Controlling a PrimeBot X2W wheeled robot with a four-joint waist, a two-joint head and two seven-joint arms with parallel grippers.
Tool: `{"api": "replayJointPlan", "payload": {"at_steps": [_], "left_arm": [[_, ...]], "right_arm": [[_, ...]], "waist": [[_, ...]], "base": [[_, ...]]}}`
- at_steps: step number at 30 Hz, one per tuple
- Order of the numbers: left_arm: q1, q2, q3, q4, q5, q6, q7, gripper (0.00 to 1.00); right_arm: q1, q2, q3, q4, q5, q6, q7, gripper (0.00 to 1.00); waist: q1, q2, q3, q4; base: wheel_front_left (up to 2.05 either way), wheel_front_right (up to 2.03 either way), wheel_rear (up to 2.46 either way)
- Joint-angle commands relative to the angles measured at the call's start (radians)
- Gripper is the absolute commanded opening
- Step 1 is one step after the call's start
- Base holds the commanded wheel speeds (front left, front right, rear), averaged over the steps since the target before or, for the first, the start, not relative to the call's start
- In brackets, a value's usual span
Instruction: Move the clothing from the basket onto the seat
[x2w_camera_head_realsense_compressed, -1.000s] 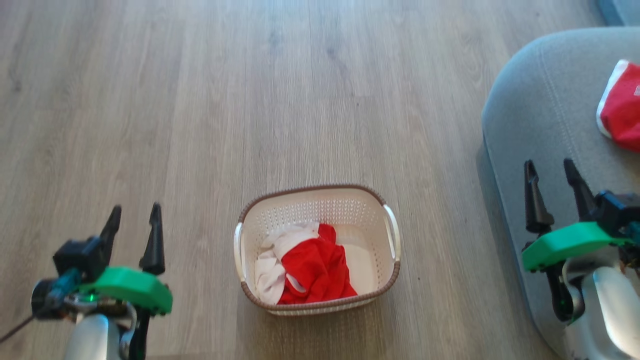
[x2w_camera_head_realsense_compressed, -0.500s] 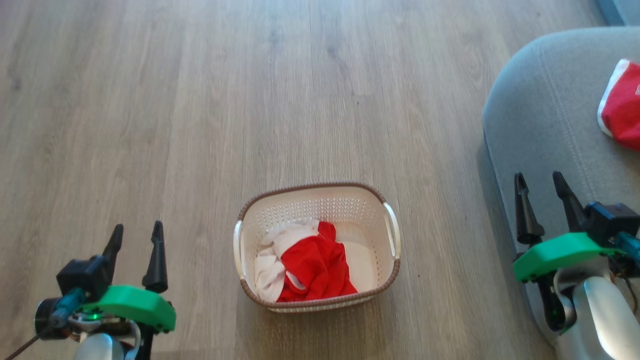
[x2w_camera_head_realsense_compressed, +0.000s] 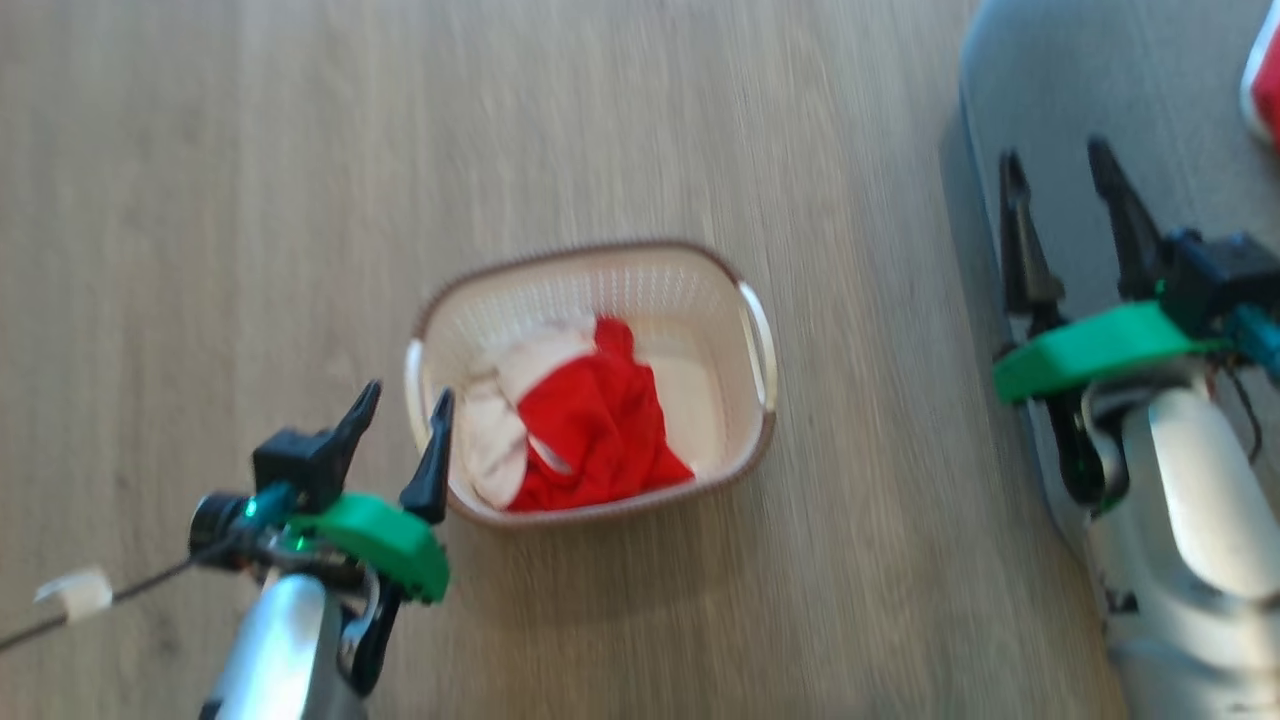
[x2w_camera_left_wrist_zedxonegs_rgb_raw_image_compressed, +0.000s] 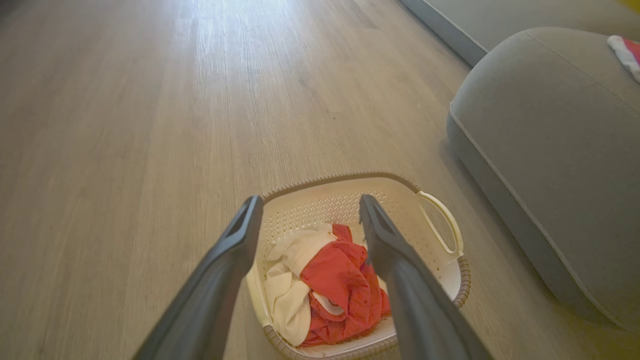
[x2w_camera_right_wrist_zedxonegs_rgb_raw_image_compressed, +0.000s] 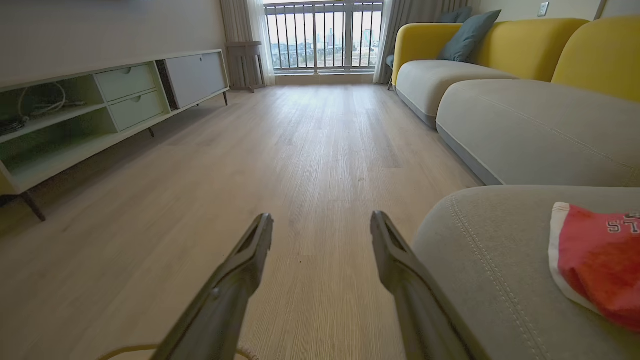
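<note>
Wooden floor (x2w_camera_head_realsense_compressed: 200, 200) is carrying the seat (x2w_camera_left_wrist_zedxonegs_rgb_raw_image_compressed: 550, 150), where one red piece (x2w_camera_right_wrist_zedxonegs_rgb_raw_image_compressed: 595, 260) is lying — lettering showing in the right wrist view, cropped overhead. The basket (x2w_camera_head_realsense_compressed: 590, 262) is holding the clothing (x2w_camera_head_realsense_compressed: 590, 430). The left gripper (x2w_camera_head_realsense_compressed: 408, 392), fingers (x2w_camera_left_wrist_zedxonegs_rgb_raw_image_compressed: 220, 285) wide and empty, is hovering at its rim — best moving right, over the red bunch, before lowering; the right gripper (x2w_camera_head_realsense_compressed: 1054, 155) is gaping too.

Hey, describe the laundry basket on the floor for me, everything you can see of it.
The basket is a small oval tub, cream plastic by its look, with perforated walls, a brown woven-look rim and a white handle on each side. It stands upright on the wood floor, apart from the grey seat. Crumpled red and white clothing lies inside, toward its left. The open left gripper hangs at its left rim; contact cannot be told.
</note>
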Motion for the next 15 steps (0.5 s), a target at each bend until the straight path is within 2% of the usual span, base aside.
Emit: {"api": "replayJointPlan", "payload": {"at_steps": [1, 9, 15], "left_arm": [[-0.057, 0.031, 0.002, 0.014, -0.013, -0.001, -0.005, 1.0], [-0.222, 0.073, -0.105, 0.168, -0.018, -0.001, -0.005, 1.0], [-0.369, 0.117, -0.173, 0.316, -0.018, -0.001, -0.005, 1.0]], "right_arm": [[-0.048, 0.014, 0.032, -0.039, -0.019, 0.0, -0.007, 1.0], [-0.138, 0.042, 0.048, -0.072, -0.036, 0.0, -0.007, 1.0], [-0.21, 0.058, 0.099, -0.078, -0.046, 0.0, -0.007, 1.0]], "waist": [[-0.0002, 0.0, 0.136, -0.058], [-0.0002, 0.0, 0.312, -0.103], [-0.0002, 0.0, 0.431, -0.168]], "base": [[0.0, 0.0, 0.0], [0.0, 0.0, 0.0], [0.0, 0.0, 0.0]]}}
